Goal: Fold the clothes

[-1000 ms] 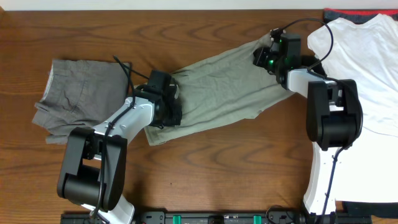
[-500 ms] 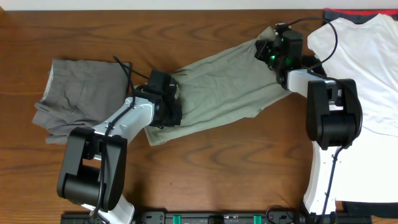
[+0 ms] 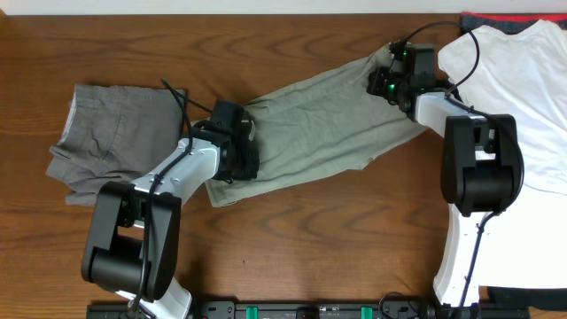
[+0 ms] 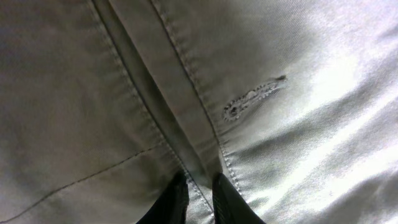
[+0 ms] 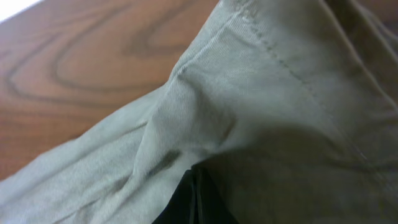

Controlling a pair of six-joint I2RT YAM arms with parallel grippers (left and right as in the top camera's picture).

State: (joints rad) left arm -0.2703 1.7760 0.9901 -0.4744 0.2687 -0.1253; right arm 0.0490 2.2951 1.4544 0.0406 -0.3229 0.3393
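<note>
Your left arm (image 3: 175, 174) and right arm (image 3: 462, 252) have white shells, black joint housings, looping black cables (image 3: 174, 96) and green lights (image 3: 391, 87) on the right wrist. Your left end effector (image 4: 198, 200) and right end effector (image 5: 194, 200) have black fingers (image 4: 177, 202).

Brown wooden table (image 3: 292, 248) with dark grain

Khaki trousers (image 3: 319, 133), white T-shirt (image 3: 532, 97)

**Table load, overhead view**

Dark wood table (image 3: 292, 239). The khaki trousers (image 3: 319, 133) lie flat on it in a diagonal strip running from the left pincer (image 3: 241, 149) to the right pincer (image 3: 383, 80). The grey trousers (image 3: 115, 133) sit rumpled to the left of the left pincer, apart from the khaki pair. The white T-shirt (image 3: 532, 97) is spread to the right of the right pincer, and a red-and-dark cloth (image 3: 496, 18) shows at its far edge.
</note>
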